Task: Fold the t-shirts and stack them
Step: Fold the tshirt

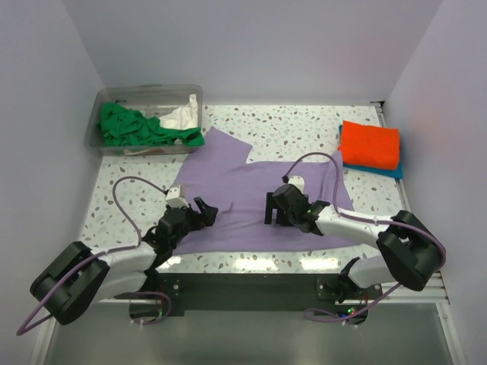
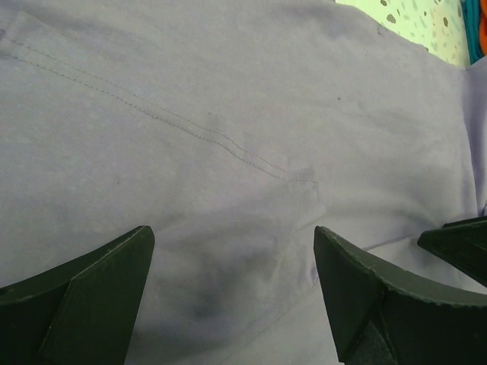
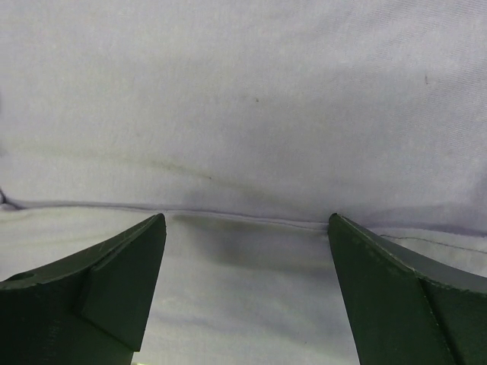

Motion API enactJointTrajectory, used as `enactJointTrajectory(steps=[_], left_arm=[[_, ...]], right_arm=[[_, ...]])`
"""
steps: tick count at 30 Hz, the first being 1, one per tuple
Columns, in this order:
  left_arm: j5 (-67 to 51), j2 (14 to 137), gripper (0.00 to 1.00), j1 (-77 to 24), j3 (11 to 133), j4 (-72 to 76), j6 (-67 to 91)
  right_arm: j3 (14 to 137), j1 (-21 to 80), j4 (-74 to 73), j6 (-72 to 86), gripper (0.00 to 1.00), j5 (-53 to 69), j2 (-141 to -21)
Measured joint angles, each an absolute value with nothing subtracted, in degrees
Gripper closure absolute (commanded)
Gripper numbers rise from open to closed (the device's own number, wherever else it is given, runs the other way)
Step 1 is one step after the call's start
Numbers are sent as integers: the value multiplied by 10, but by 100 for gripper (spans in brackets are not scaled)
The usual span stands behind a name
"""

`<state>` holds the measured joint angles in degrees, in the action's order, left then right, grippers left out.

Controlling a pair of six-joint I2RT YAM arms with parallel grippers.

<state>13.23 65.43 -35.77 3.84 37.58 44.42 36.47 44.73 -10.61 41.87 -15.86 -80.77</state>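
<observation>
Hovering over the lavender t-shirt [image 1: 243, 182] spread flat on the table [image 1: 304, 129], I hold my left gripper [image 1: 205, 209] and right gripper [image 1: 270, 209] wide, empty; the orange t-shirt [image 1: 370, 144] lies folded far right.

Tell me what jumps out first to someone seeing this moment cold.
A lavender t-shirt lies spread across the middle of the table, with the left hand and right hand both open low over its near half. At the far right an orange t-shirt sits folded on a blue t-shirt; at the far left a clear tub holds a crumpled green t-shirt.
</observation>
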Motion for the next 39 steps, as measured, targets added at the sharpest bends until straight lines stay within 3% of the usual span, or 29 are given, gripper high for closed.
enactJointTrajectory(steps=[12,19,31,39], left_arm=[[135,563,9,-362,34,271,459],[135,533,7,-365,45,224,437],[85,769,0,-365,257,248,354],[79,759,0,-364,274,242,348]], right_arm=[[340,491,-140,481,9,-157,-759],[359,501,-270,486,5,-166,-715],[494,452,-338,433,2,-223,-742],[488,405,-354,420,2,-213,-732]])
